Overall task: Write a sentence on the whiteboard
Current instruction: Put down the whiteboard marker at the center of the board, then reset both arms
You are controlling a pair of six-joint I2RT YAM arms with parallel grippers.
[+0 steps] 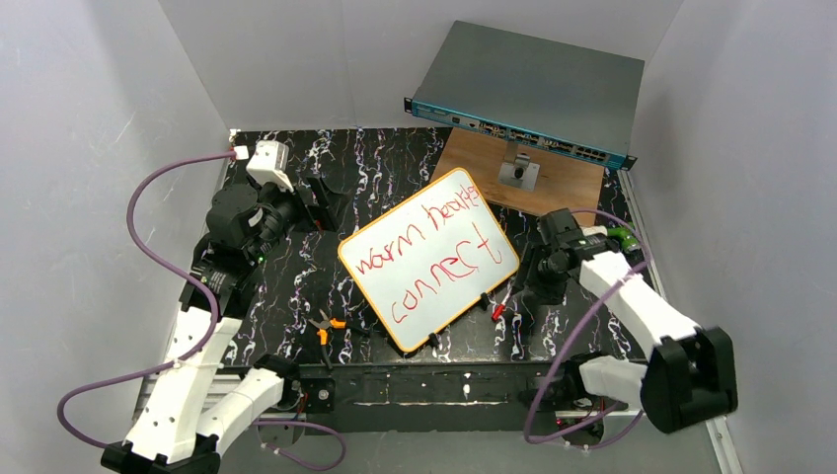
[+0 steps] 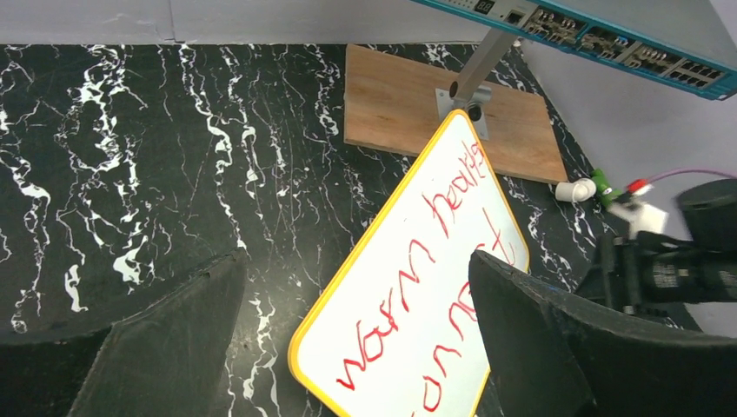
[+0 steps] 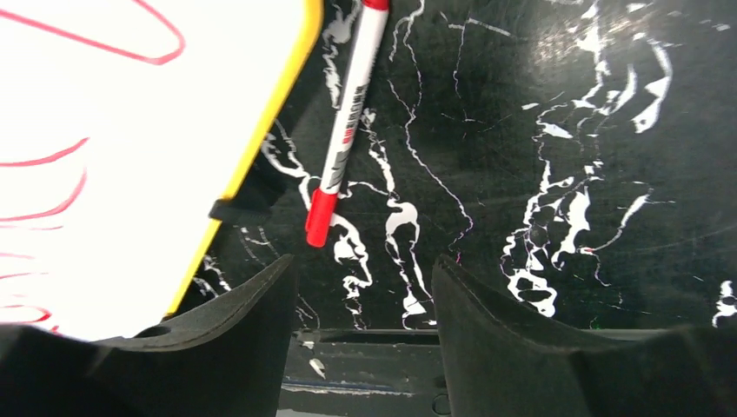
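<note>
Two end effectors released, empty: left end effector left of whiteboard; right end effector near marker on desk.

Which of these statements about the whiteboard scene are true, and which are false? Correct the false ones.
1. The whiteboard carries the sentence in red. True.
2. The right gripper holds the marker. False: its jaws are open and the marker lies on the table beside the whiteboard.
3. The left gripper is shut on the whiteboard. False: it is open and holds nothing.
4. Orange-handled pliers lie on the table. True.
</note>
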